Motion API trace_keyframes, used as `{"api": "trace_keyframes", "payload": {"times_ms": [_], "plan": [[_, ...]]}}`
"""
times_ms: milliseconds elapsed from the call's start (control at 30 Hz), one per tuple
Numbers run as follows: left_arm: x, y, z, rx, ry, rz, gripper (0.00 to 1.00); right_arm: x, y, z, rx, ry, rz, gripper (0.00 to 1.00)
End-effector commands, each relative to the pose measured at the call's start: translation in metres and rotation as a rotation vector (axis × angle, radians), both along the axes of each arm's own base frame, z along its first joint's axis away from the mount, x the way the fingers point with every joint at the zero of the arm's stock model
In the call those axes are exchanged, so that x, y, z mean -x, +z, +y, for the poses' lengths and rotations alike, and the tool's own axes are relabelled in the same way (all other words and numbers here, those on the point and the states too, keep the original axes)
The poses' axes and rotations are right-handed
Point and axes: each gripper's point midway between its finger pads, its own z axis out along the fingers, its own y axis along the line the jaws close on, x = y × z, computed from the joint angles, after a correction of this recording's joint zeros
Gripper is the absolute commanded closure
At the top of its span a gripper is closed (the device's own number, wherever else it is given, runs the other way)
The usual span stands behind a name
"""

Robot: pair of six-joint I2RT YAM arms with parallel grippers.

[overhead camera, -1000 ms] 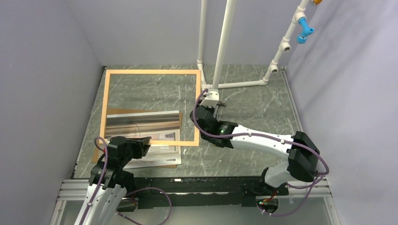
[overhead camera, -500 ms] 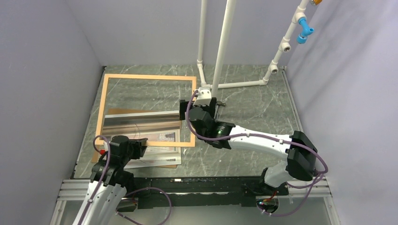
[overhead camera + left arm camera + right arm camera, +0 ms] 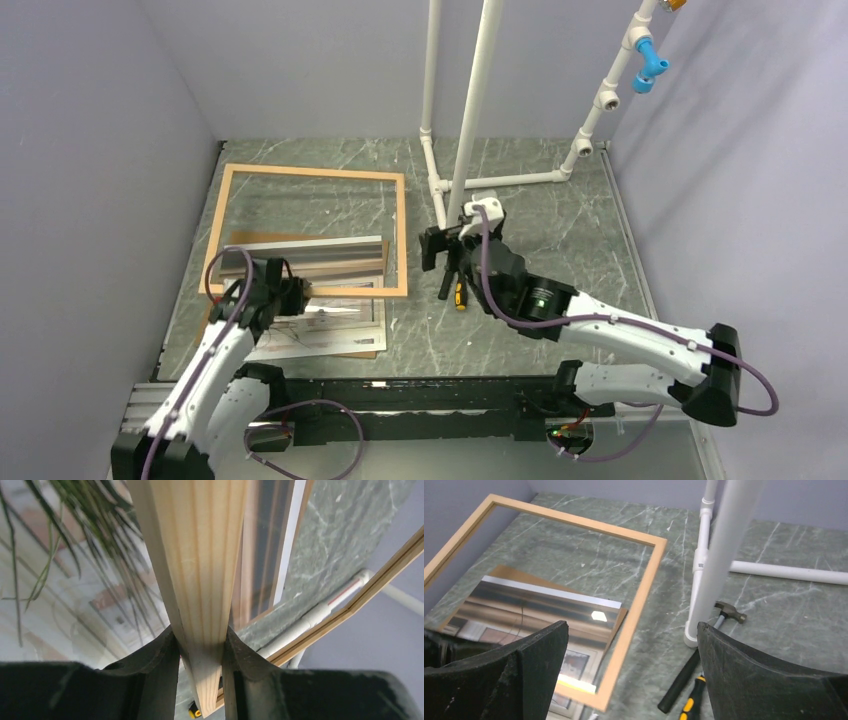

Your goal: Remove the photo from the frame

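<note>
Two arms work over the grey-green stone worktop (image 3: 540,215). In the top view, the left pincer (image 3: 298,292) grips the near bar of the big thin frame of light wood (image 3: 312,172). I think the frame is tipped, with its near side up. The paper photo with a white border (image 3: 335,325) lies flat on the worktop, partly under that near bar. Just past it lie a shiny clear sheet (image 3: 300,262) and a plain brown board (image 3: 250,240), inside the frame's ring. The right pincer (image 3: 443,252) hangs beside the frame, not touching it.

In the left wrist view, two black fingers (image 3: 155,670) squeeze the wooden bar tight. The photo (image 3: 75,600), with its thin dark grass lines, is below the bar.

In the right wrist view, the right pincer (image 3: 633,630) is wide open and holds nothing. A hammer (image 3: 730,611) and a yellow and black screwdriver (image 3: 694,700) lie by the white pipe stand (image 3: 724,555).

I think the step in hand is getting the frame off the photo. Next, the frame needs to go off to one side. Then a pincer must pinch the photo's thin edge. The shiny sheet and the board lie close and could get in the way. The tools and pipes crowd the right arm.
</note>
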Motion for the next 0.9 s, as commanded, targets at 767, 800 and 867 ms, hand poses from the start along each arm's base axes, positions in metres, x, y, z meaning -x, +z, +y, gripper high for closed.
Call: {"api": "trace_keyframes", "payload": {"times_ms": [767, 800, 867], "plan": [[-0.261, -0.01, 0.028, 0.167, -0.112, 0.154, 1.0, 0.027, -0.063, -0.045, -0.07, 0.048, -0.031, 0.0], [-0.264, -0.016, 0.029, 0.174, -0.112, 0.159, 1.0, 0.027, -0.062, -0.048, -0.08, 0.043, -0.035, 0.0], [-0.268, -0.023, 0.032, 0.17, -0.103, 0.174, 1.0, 0.027, -0.064, -0.05, -0.087, 0.042, -0.034, 0.0]]}}
